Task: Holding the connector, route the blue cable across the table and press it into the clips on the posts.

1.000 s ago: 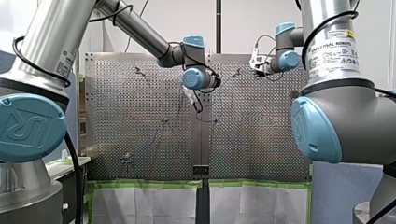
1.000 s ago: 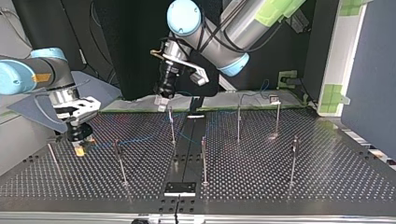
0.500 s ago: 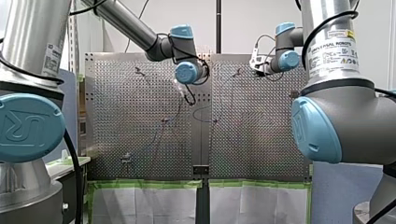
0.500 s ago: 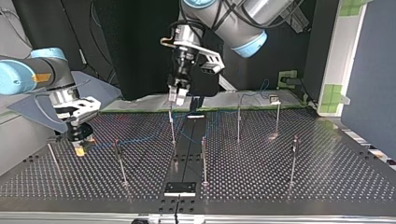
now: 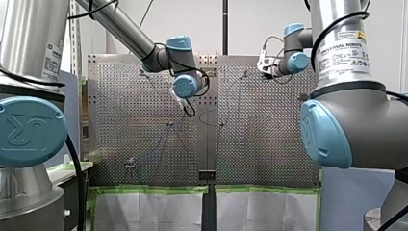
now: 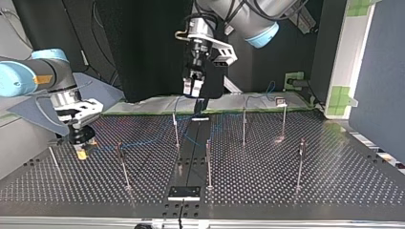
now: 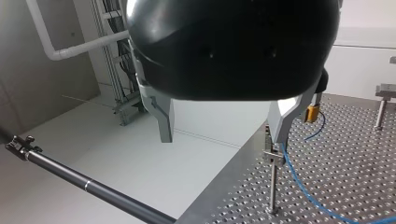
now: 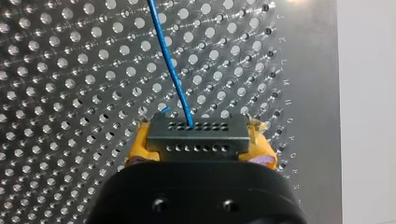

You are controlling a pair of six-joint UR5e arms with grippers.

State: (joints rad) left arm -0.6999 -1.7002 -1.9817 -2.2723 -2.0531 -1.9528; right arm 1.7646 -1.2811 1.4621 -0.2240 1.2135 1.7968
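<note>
A: Where's the blue cable [image 8: 170, 65]?
B: It comes out of the connector [image 8: 197, 133]. My R gripper [image 8: 198, 149] squeezes that tight, low over the table [image 8: 70, 70].
A: And ur L gripper [image 7: 223, 133]?
B: Wide open, nothing in it, by a post [image 7: 273, 186].

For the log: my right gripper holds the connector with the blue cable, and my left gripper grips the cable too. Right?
No: the left wrist view shows my left gripper open and empty. My right gripper does hold the connector with the blue cable.
</note>
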